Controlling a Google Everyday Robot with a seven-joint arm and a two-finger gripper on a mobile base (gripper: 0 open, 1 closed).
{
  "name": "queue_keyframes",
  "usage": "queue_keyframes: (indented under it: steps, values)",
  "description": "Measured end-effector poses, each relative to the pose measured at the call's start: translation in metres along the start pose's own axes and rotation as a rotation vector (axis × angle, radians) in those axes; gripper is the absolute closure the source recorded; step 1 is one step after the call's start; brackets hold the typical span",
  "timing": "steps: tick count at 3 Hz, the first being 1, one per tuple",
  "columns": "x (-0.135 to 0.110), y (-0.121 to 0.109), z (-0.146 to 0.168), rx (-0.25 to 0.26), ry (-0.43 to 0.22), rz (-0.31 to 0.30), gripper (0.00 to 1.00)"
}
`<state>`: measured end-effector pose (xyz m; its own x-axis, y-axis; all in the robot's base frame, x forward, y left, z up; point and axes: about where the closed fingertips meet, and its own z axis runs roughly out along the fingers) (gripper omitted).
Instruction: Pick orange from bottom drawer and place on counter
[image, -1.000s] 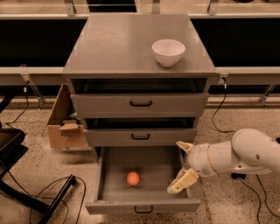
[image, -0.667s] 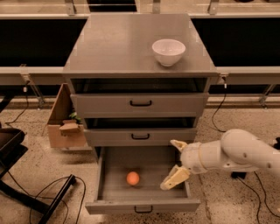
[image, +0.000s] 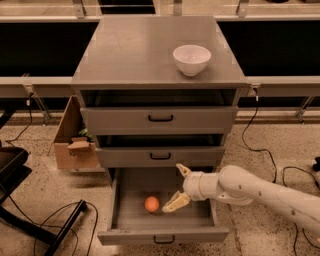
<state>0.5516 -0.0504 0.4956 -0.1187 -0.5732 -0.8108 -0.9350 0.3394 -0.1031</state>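
**Desk:** Need the caption line. Where's the gripper (image: 179, 186)?

**Photog:** Inside the open bottom drawer (image: 162, 234), right of centre as seen, on the end of the white arm (image: 260, 192) reaching in from the pic's right. Fingers spread wide, nothing btwn them. One tip is up near the drawer's back, the other is low and angled down toward the tray floor.

**Desk:** And the orange (image: 152, 204)?

**Photog:** On the drawer floor, approx. mid-tray, a bit toward the front. It sits just beside the lower fingertip, on that tip's picture-left side. Can't tell if they touch. It's outside the jaws, not btwn them.

**Desk:** So what does the grab turn on?

**Photog:** IMO one thing: the fruit lies picture-left of the open fingers. The gripper needs to shift that way and bring its opening round the ball before closing. It's round, so there's no long axis to line up. But a nudge from that low finger could roll it off toward the left wall.

**Desk:** Destination?

**Photog:** The counter (image: 145, 50), top of the cabinet, well above. A white bowl (image: 191, 59) sits right-front on it, w/ bare grey surface to the bowl's left. The lift would have to clear the upper drawers (image: 120, 120) on the way up.
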Motion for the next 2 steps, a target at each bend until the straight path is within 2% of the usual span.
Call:
queue_keyframes:
  steps: [2]
  values:
    - [0.079,-0.030,0.091,0.028,-0.014,0.023,0.00]
